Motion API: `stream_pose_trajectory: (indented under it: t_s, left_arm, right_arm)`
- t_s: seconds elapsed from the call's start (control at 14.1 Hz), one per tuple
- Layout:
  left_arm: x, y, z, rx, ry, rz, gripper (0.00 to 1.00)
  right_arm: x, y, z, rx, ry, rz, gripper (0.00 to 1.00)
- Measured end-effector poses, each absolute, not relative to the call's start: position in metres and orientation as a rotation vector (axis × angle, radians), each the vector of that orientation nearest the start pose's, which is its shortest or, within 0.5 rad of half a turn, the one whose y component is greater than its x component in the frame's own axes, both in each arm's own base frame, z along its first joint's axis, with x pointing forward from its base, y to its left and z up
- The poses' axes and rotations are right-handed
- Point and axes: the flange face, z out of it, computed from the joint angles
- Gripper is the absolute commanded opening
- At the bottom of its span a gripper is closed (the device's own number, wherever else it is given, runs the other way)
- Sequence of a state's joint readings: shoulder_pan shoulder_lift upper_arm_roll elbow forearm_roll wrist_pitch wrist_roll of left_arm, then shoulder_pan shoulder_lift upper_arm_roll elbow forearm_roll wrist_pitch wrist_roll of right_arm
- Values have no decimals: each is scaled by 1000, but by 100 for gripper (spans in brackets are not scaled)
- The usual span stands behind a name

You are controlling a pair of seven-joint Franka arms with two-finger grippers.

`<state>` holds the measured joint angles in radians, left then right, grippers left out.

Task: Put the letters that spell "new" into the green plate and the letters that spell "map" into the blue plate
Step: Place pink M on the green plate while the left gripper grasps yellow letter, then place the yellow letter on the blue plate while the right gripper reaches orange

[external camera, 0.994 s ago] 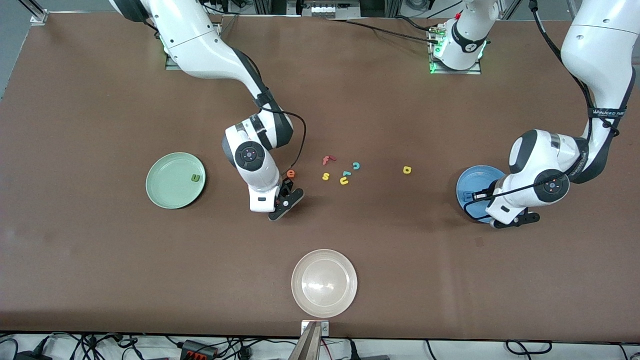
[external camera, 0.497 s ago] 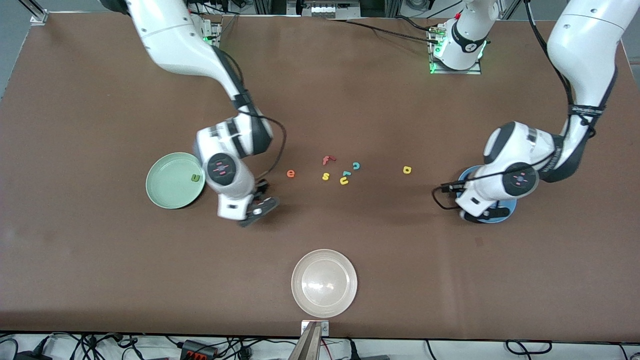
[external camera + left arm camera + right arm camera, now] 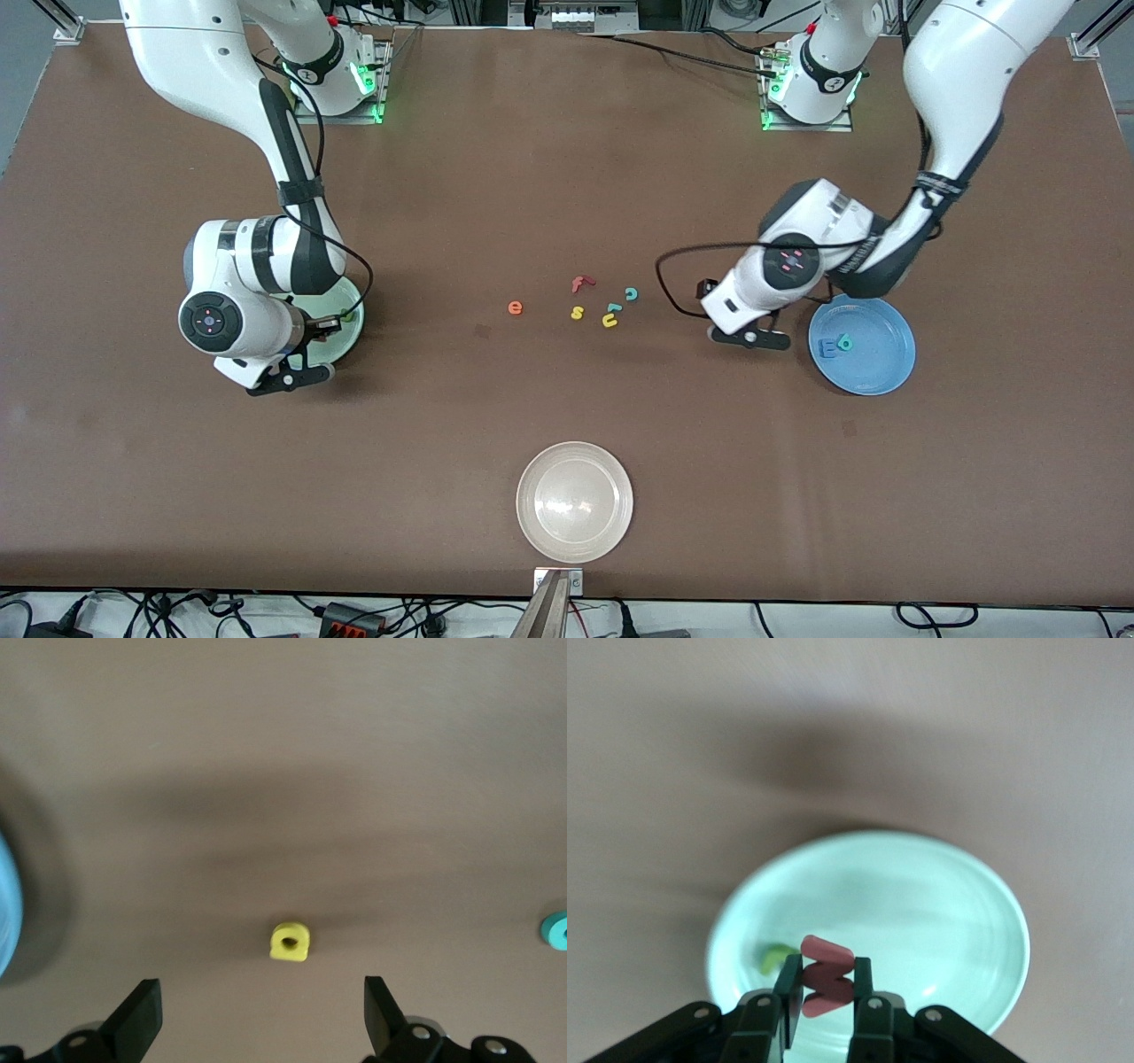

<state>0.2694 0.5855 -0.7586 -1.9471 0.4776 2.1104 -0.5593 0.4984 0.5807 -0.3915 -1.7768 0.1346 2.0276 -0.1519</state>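
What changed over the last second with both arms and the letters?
The right hand, shut on the pinkish-red w, swung from beside the orange e to over the green plate. The left hand left the blue plate, where the blue m and teal a now show, and hangs open over the yellow p. The other letters and the whitish plate stayed put.

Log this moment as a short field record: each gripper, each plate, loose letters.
left gripper: open, over the yellow p
right gripper: shut on the pinkish-red w, over the green plate
green plate contents: olive-green n
blue plate: blue m, teal a
loose on table: orange e, yellow p, other red, yellow and teal letters
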Motion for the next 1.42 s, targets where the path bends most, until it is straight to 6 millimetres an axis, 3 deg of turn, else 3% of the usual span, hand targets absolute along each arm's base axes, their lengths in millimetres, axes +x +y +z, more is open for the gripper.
stream_pose_trajectory:
  t_s: [0.21,0.28,0.35,0.43,0.57,0.78,0.92,1.14,1.28,1.42]
  left_arm:
    - [516,-266,211,-2970,457,239,98]
    - [515,-266,207,-2960,484,224,96]
    - [516,-265,204,-2950,505,208,93]
    - [516,-262,200,-2950,512,209,88]
    - [514,-256,187,-2976,514,212,78]
    - [507,-245,167,-3049,508,203,48]
    - [509,-243,167,-3059,507,195,33]
    - [510,-244,172,-3058,511,182,13]
    - [511,-242,172,-3061,504,183,10]
    - [513,-237,172,-3064,490,183,10]
  right_arm:
    - [606,56,213,-3188,-231,534,13]
    - [603,47,210,-3185,-210,548,35]
    - [601,43,207,-3183,-195,559,72]
    - [600,41,204,-3185,-182,564,100]
    - [599,40,201,-3190,-172,558,100]
    - [608,53,215,-3196,-200,492,100]
    - [620,88,241,-3192,-287,396,80]
    - [616,194,272,-3182,-367,266,71]
    - [592,267,271,-3125,-250,261,66]
    - [573,307,262,-3094,-178,287,65]
